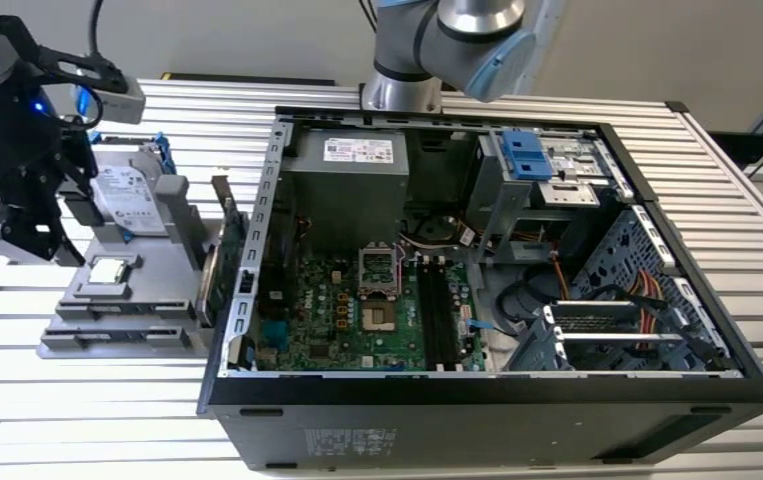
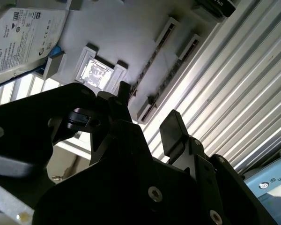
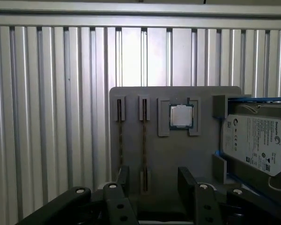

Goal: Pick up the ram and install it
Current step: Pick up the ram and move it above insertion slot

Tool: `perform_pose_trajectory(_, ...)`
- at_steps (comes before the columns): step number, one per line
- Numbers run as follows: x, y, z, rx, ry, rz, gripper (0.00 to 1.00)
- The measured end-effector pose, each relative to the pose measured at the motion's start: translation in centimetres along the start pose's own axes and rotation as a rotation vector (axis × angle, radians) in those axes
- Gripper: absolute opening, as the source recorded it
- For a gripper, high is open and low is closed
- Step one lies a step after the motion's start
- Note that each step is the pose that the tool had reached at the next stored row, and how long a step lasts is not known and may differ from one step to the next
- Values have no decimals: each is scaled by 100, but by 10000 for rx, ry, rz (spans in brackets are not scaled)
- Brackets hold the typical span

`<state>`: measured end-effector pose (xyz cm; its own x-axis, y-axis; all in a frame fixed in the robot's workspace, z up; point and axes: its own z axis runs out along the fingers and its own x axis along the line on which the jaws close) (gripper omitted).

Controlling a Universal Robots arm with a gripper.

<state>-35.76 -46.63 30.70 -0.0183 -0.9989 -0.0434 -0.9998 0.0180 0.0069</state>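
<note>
Progress: ram not yet lifted; pick-up and installation both appear outstanding.
Case (image 1: 488, 410): black sheet-metal box, open, green motherboard inside.
Holder (image 1: 101, 345): matte grey slotted tray, at the case's 9 o'clock in the exterior view.
Gripper (image 3: 154, 180): black, fingers spread wide, empty, above the holder.
Ram (image 3: 144, 140): thin dark stick, edge-up in a holder slot.

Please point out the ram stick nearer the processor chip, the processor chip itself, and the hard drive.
ram stick (image 3: 144, 140): first wrist view, middle of its long edge.
processor chip (image 3: 181, 116): first wrist view, centre of its metal lid.
hard drive (image 3: 254, 140): first wrist view, on its white label.
</note>
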Motion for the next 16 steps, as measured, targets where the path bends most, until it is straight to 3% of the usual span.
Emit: perform_pose_trajectory(16, 57, -1, 119, 1, 5, 2, 100)
